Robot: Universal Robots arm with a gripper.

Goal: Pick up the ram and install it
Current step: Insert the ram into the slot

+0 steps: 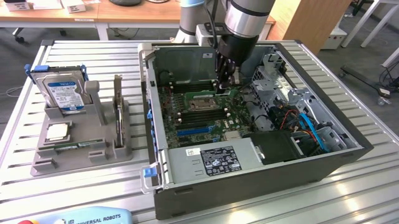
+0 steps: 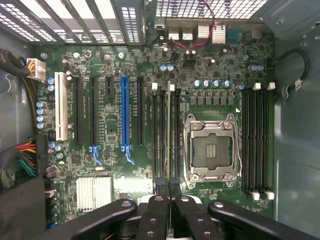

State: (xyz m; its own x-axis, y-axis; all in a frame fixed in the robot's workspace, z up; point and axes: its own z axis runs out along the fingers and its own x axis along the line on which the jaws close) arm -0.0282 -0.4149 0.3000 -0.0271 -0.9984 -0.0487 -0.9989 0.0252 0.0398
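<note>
Open computer case (image 1: 249,191) on slatted metal table (image 1: 62,186), motherboard (image 2: 107,130) inside, empty processor socket (image 2: 211,150), blue expansion slot (image 2: 124,112), labelled power supply (image 1: 212,161), hard drive (image 1: 62,91) upright in grey holder (image 1: 93,156)

The gripper (image 2: 169,187) hangs over a green motherboard (image 2: 107,107), its black fingers (image 2: 156,212) closed together on the ram (image 2: 168,130). The ram is seen edge-on as a thin line over the bank of memory slots (image 2: 165,140) between the empty processor socket (image 2: 212,150) and the blue expansion slot (image 2: 125,115). Whether the stick is seated in a slot cannot be told. A white expansion slot (image 2: 61,107) lies beyond the blue one, with black slots between them. A finned silver heatsink (image 2: 94,192) sits near the gripper's linkage, and a second bank of memory slots (image 2: 257,142) flanks the socket's far side.
</note>
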